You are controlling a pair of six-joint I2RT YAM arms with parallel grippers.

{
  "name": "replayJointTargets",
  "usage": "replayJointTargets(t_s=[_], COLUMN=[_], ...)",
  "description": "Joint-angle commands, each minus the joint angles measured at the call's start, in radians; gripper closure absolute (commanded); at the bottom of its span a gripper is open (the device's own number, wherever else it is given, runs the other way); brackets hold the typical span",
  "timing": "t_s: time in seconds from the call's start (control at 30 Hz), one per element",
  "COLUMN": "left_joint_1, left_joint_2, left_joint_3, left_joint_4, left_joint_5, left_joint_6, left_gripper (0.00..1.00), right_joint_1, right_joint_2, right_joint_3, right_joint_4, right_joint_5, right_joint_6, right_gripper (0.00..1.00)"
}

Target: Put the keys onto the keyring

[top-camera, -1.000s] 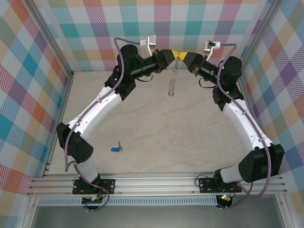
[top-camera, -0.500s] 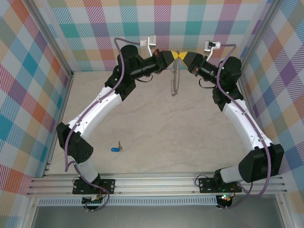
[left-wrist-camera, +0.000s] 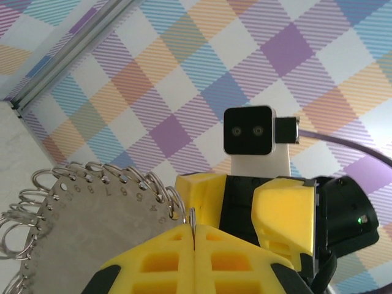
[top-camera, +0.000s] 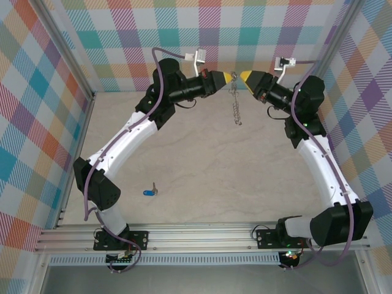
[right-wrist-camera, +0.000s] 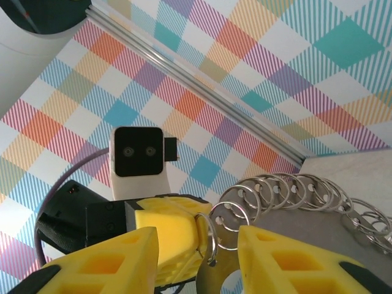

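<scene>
The keyring (top-camera: 235,105) hangs as a thin grey chain-like strip at the back of the table. Close up it is a grey numbered metal plate (left-wrist-camera: 73,226) with several small rings along its rim. My left gripper (top-camera: 230,76) is shut on one of those rings, which is pinched between its yellow pads (left-wrist-camera: 193,229). My right gripper (top-camera: 244,75) faces it just to the right, open and holding nothing (right-wrist-camera: 197,257); the keyring (right-wrist-camera: 318,223) hangs just beyond its fingers. The key (top-camera: 149,192), blue-headed with a short silver blade, lies on the table near the left arm's base.
The plaid back wall (top-camera: 245,30) stands close behind both grippers. Plaid side walls with aluminium posts (top-camera: 67,55) close in the beige table (top-camera: 214,177). An aluminium rail (top-camera: 202,236) carrying the arm bases runs along the near edge.
My right gripper has opened, let go of the keyring and drawn back to the right. The keyring now hangs from my left gripper alone and has shifted right.
</scene>
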Motion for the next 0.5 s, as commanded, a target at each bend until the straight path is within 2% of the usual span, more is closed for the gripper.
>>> replayJointTargets(t_s=[0.0,0.47], left_joint_1=[0.014,0.056], left_joint_2=[-0.018,0.025], left_joint_3=[0.019,0.102], left_joint_4=[-0.018,-0.164], left_joint_5=[0.063,0.242], left_joint_6=[0.067,0.182], left_gripper=[1.00,1.00], right_joint_1=[0.000,0.000], right_joint_2=[-0.009,0.026], right_joint_3=[0.008,0.122], right_joint_4=[-0.044,-0.211], right_joint_5=[-0.048,-0.226], right_joint_6=[-0.038,-0.167], right_gripper=[0.60,0.49])
